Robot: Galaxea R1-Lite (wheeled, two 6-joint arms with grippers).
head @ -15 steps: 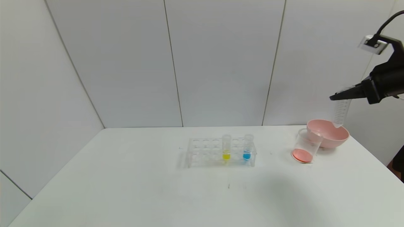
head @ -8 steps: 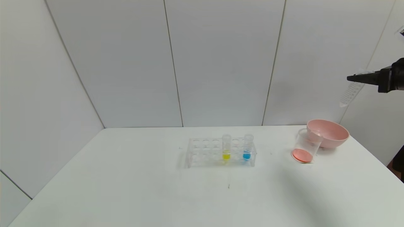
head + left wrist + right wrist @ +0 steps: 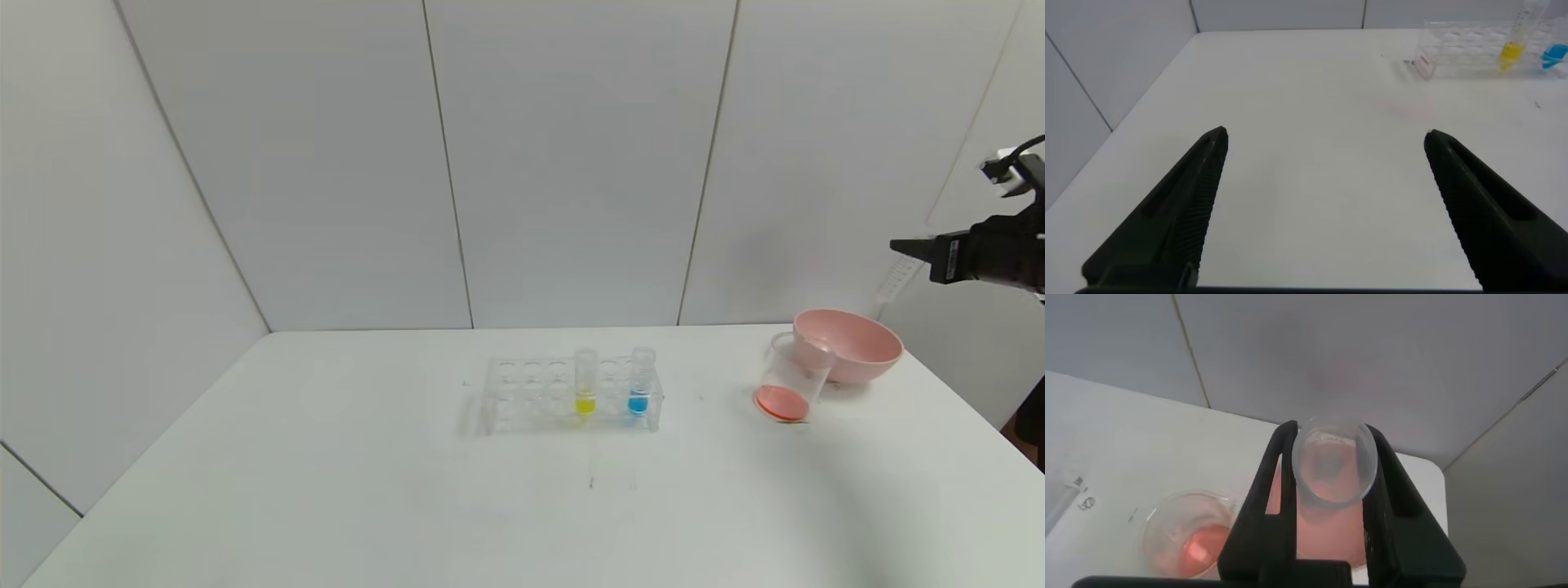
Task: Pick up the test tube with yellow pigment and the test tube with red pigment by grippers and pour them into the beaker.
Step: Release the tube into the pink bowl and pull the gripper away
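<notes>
You have a smooth matte white table (image 3: 326,490) as the largest surface. At its 2 o'clock corner sits a round, glossy pink bowl (image 3: 853,343). Touching the bowl's near-left side stands the beaker (image 3: 790,380), a clear tapered plastic cup, upright, with orange-red liquid pooled at its base. At table centre a clear moulded rack (image 3: 563,396) carries the test tube with yellow pigment (image 3: 585,384), upright, and at its 3 o'clock a like tube with blue liquid (image 3: 641,382).

Your right gripper (image 3: 1327,457), above the bowl, has its flat black fingers clamped on an empty clear round-mouthed tube (image 3: 1333,461). Your left gripper (image 3: 1323,147) hangs over the table's left part, ribbed tapering fingers spread wide, holding nothing.
</notes>
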